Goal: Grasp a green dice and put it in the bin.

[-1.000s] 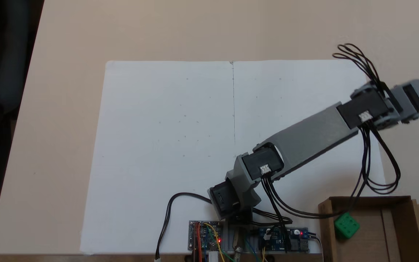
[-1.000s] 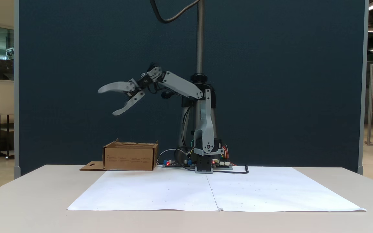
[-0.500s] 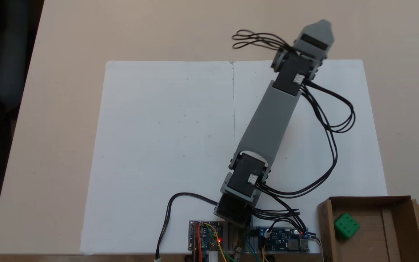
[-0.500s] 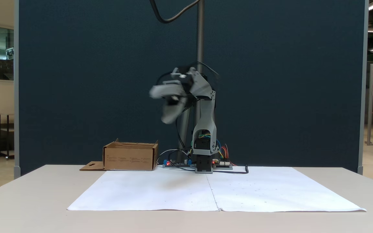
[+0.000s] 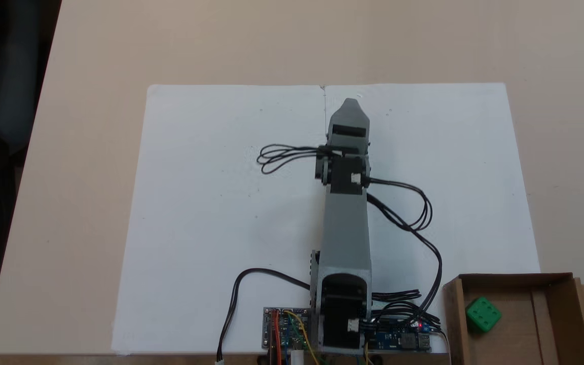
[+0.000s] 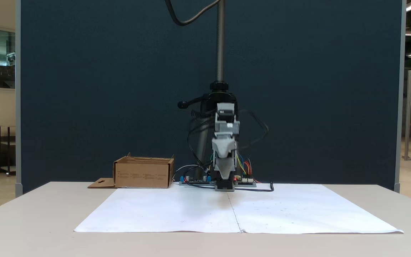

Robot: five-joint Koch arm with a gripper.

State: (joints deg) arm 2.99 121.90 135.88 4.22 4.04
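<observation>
Green dice (image 5: 483,314) inside bin (image 5: 558,289), near its left wall, at table's lower-right corner in a fixed view; swung away from bin since a second ago, now centred over white paper (image 5: 211,213); gripper (image 5: 350,104) jaws apparently stacked, opening not discernible, nothing visibly held; task judged complete.

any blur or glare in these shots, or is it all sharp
In the fixed view from the front, the arm's cables are smeared by motion and the tool looks slightly soft, while the box and paper are crisp; bright ceiling lights flare at the top right. In the fixed view from above, lighting is even and the green dice is sharp.
</observation>
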